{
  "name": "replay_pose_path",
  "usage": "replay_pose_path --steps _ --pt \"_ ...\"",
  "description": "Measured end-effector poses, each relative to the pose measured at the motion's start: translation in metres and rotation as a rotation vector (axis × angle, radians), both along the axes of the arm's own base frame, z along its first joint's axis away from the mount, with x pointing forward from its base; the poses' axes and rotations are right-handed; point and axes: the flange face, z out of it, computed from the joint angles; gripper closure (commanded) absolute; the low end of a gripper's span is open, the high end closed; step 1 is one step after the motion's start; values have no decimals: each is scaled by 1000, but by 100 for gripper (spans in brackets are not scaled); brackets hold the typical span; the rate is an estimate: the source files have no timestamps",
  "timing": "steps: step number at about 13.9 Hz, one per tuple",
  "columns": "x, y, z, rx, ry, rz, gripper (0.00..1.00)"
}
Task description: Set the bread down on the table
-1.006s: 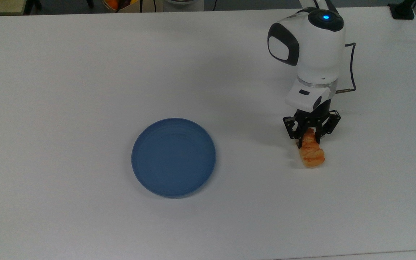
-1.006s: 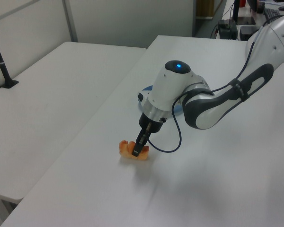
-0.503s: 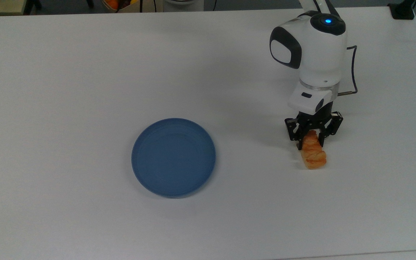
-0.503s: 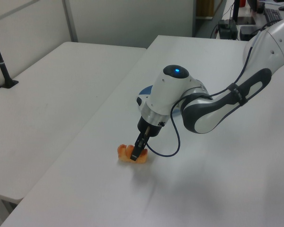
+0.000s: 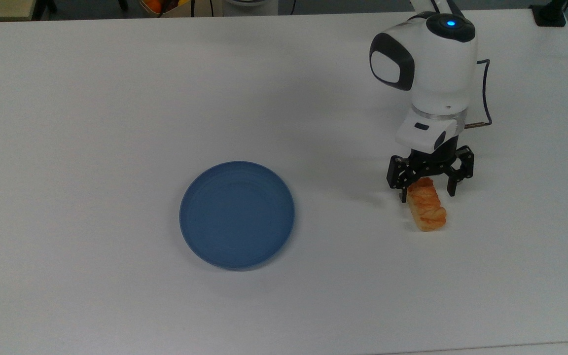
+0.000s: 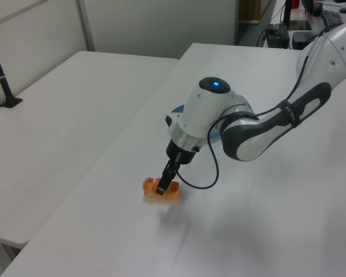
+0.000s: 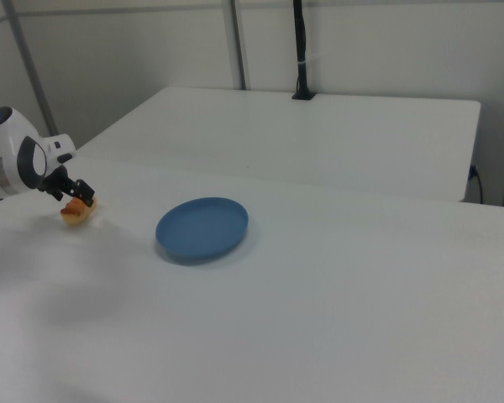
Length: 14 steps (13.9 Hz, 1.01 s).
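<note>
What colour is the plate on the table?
Blue, a plain matte shade; the plate shows best in the top view.

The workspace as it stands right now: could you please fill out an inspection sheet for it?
Surface: white table, plain and bare apart from two items.
Job's things: bread lies flat on the table, apart from the blue plate.
Clutter: nothing seen.
Grippers: gripper open, fingers straddling the bread's far end in the top view.
Cables: thin dark cable loops beside the wrist.
Surroundings: second white table behind; black post on it.
</note>
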Motion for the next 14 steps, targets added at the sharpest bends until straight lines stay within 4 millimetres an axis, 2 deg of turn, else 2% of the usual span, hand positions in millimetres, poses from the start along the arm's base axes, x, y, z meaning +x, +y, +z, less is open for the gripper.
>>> replay_pose_path --steps 1,2,5,6,10,14 --pt "1 -2 11 8 -12 -5 0" --pt "4 -11 31 15 -27 -19 0" --pt "5 -46 87 -25 16 -78 0" --pt "3 -63 111 -37 35 -106 0" --pt "-9 -123 173 -21 121 -197 0" --pt "-33 -181 231 -5 245 -207 0"
